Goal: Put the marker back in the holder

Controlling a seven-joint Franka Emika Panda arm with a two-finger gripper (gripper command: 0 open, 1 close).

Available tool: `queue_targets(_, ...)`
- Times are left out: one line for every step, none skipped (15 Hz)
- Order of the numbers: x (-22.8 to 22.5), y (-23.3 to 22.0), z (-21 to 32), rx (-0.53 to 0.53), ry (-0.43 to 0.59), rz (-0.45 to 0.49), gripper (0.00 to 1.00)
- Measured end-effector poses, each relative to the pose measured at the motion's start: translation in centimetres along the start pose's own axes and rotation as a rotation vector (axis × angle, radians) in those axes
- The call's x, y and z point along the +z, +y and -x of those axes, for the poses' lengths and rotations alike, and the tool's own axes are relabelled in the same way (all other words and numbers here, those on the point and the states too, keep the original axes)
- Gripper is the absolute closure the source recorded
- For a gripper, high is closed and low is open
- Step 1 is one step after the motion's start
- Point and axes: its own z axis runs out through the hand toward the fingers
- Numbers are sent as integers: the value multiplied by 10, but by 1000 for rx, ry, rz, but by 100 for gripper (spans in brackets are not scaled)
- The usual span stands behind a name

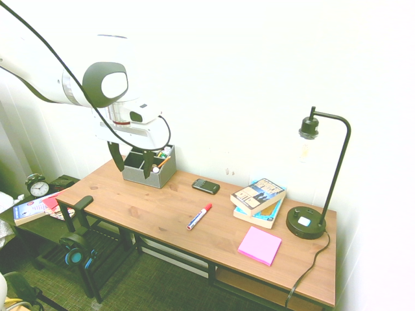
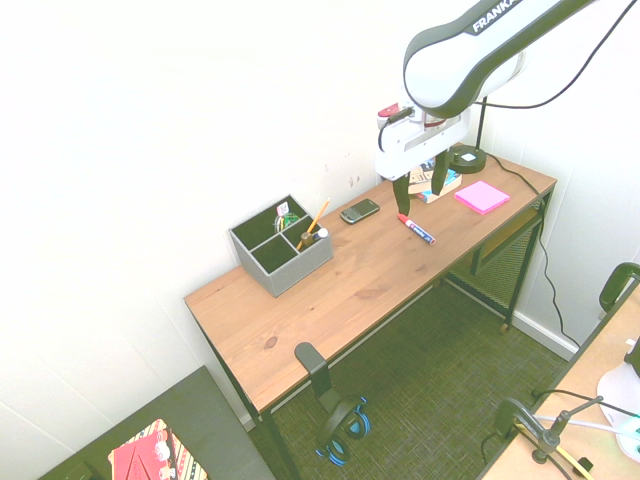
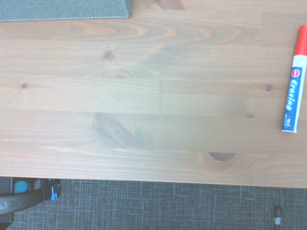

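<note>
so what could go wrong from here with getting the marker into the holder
1. The marker lies flat on the desk. The open end effector hangs above it with nothing held, so a descent off centre could roll the marker instead of gripping it.
2. The holder already has pens in one back compartment, and the marker could snag on them.
3. The phone lies between marker and holder, so a low carry could clip it.
</note>
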Motion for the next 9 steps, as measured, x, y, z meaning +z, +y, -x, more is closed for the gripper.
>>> queue_targets(0,0,0,2,-2,-1,0)
queue_targets(2,0,-1,8,-7,-3,0)
queue_targets(5,2,-7,25,4,-10,0)
queue_targets(11,6,-21,52,37,-22,0)
queue_targets(24,12,-38,81,70,-35,0)
queue_targets(40,19,-55,100,98,-46,0)
queue_targets(57,25,-69,112,118,-52,0)
queue_targets(75,30,-81,121,129,-55,0)
queue_targets(91,32,-89,123,136,-56,0)
